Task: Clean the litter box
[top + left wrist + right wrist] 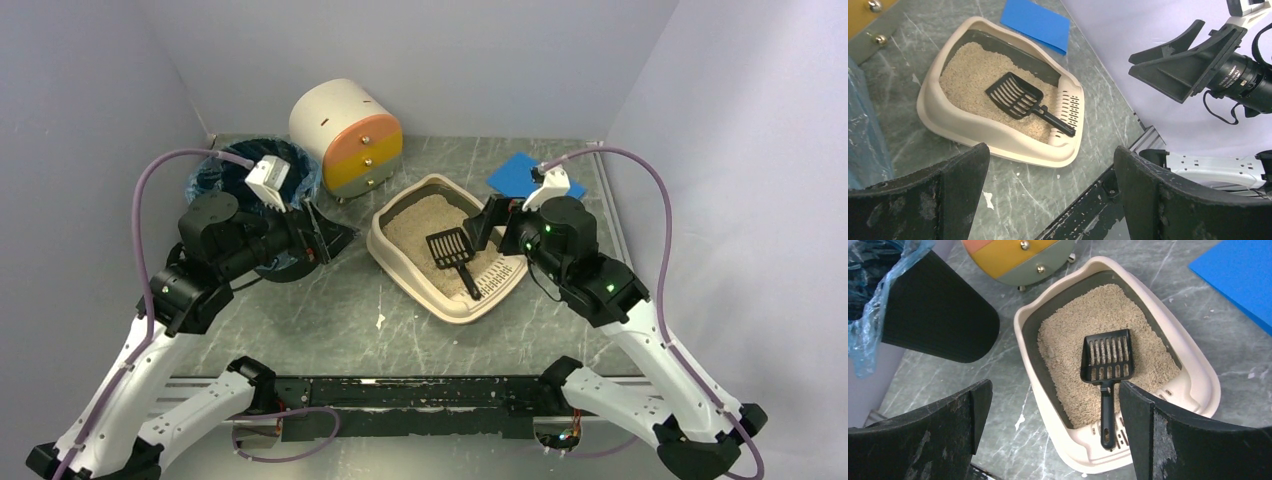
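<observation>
- Counting one shallow beige plastic litter box (978, 131) with a wide rolled rim, set at an angle in the middle of the grey marbled table (330, 300) and filled with tan grainy litter.
- One black slotted plastic scoop (1107, 357) lying on the litter, handle resting across the slotted ledge at the box's near end.
- Two grippers, both released and empty:
  - left gripper (1050, 155) spread wide, hovering left of the box, beside the bin
  - right gripper (1055, 390) spread just as wide, by the box's right rim, clear of the scoop
- One black round bin (215, 175) with a blue plastic liner, far left.
- One white cylindrical drawer unit (340, 130) lying on its side, with three fronts (orange, yellow, grey-green), behind the box.
- One flat blue sheet (520, 172), far right, just beyond the box.
</observation>
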### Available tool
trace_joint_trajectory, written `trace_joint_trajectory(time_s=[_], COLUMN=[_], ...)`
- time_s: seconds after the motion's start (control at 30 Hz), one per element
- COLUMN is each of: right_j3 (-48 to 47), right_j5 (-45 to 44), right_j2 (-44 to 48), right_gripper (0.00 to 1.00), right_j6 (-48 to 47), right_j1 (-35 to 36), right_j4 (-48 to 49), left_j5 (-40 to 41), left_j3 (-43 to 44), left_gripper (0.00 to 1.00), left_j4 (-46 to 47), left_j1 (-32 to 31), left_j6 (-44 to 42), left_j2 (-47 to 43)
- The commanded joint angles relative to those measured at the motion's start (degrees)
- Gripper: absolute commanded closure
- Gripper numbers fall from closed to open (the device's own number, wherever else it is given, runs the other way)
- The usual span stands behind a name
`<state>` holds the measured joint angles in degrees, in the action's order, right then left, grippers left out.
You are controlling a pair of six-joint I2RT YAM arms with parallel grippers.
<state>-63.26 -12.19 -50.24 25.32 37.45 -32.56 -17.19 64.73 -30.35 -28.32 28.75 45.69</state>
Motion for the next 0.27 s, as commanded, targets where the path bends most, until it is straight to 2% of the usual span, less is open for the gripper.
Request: trace_joint_trajectory(time_s=[0.0, 0.23], right_j3=[0.9, -0.5], right_j5=[1.8, -0.6], right_j2=[1.4, 1.1], right_gripper=[0.00, 0.00], right_j6=[2.3, 2.5], right_j1=[-0.3, -0.3], right_j4=[1.1, -0.4], left_j5=[-3.2, -2.9], left_j3=[-1.7, -0.7], left_gripper=[0.02, 0.01], left_j4=[4.1, 3.2], left_j1=[0.3, 0.3], left_j6=[2.6, 1.4], left_j2=[-1.0, -0.6])
